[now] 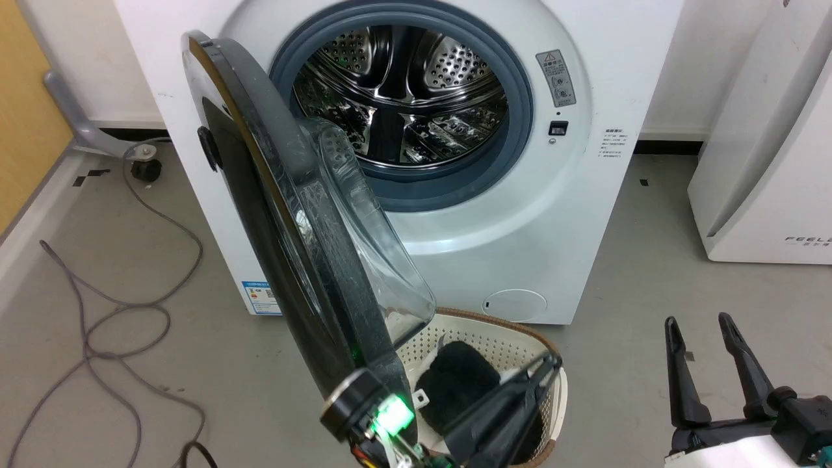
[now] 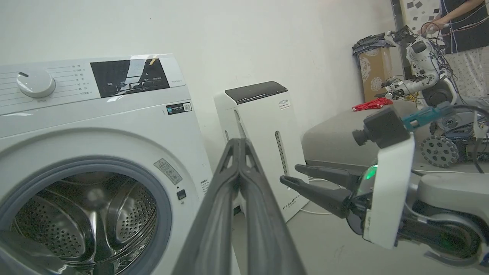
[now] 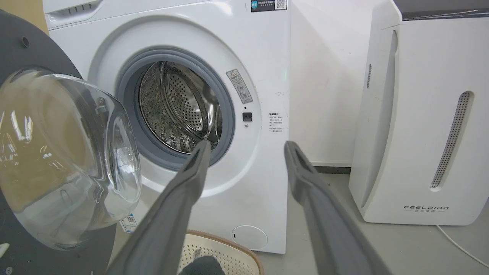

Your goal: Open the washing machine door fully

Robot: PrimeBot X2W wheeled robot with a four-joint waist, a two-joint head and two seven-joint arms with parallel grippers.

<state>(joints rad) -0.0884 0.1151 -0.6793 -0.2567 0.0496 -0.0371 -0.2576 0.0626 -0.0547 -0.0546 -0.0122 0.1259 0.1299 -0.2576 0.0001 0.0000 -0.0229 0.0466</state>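
The white washing machine (image 1: 520, 227) stands in front of me with its steel drum (image 1: 403, 91) exposed. The washing machine door (image 1: 273, 214) is swung out toward me, nearly edge-on, with its clear glass bowl (image 1: 364, 221) facing right; the right wrist view has the bowl (image 3: 65, 152) at its left. My left gripper (image 1: 552, 361) is shut with nothing in it, just right of the door's near edge and over a basket. In its own view the shut tips (image 2: 240, 141) point at the white appliance beside the washer. My right gripper (image 1: 701, 325) stands open at the lower right, clear of the door.
A cream laundry basket (image 1: 494, 338) holding a dark cloth (image 1: 455, 383) sits on the floor under the door. The white FEELBIRD appliance (image 1: 760, 162) stands to the right. Grey cables (image 1: 117, 312) trail on the left floor. A person (image 2: 458, 23) and another robot (image 2: 420, 68) are far off.
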